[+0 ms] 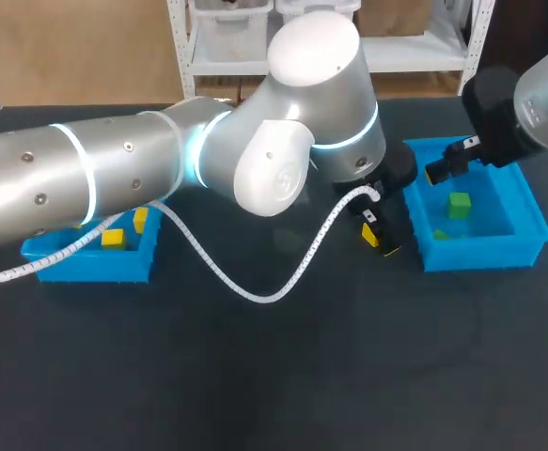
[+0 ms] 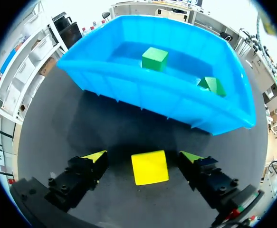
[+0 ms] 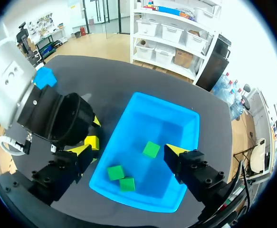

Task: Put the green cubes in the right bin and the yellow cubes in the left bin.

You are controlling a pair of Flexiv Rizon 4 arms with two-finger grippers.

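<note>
A yellow cube (image 2: 149, 166) lies on the dark table just to the left of the right blue bin (image 2: 143, 90). My left gripper (image 2: 145, 159) is open and straddles it, with a gap on each side of the cube. In the head view the left gripper (image 1: 377, 230) sits low beside the right bin (image 1: 527, 211). Three green cubes (image 3: 151, 149) (image 3: 115, 172) (image 3: 127, 184) lie in that bin. My right gripper (image 3: 128, 152) hangs open and empty above the bin (image 3: 176, 118). The left bin (image 1: 90, 263) holds three yellow cubes (image 1: 114, 239) (image 1: 140, 220).
My left arm (image 1: 161, 160) stretches across the middle of the table, and its white coiled cable (image 1: 255, 287) sags down to the tabletop. The left arm's wrist (image 3: 57, 118) stands close to the right gripper's fingers (image 3: 83, 152).
</note>
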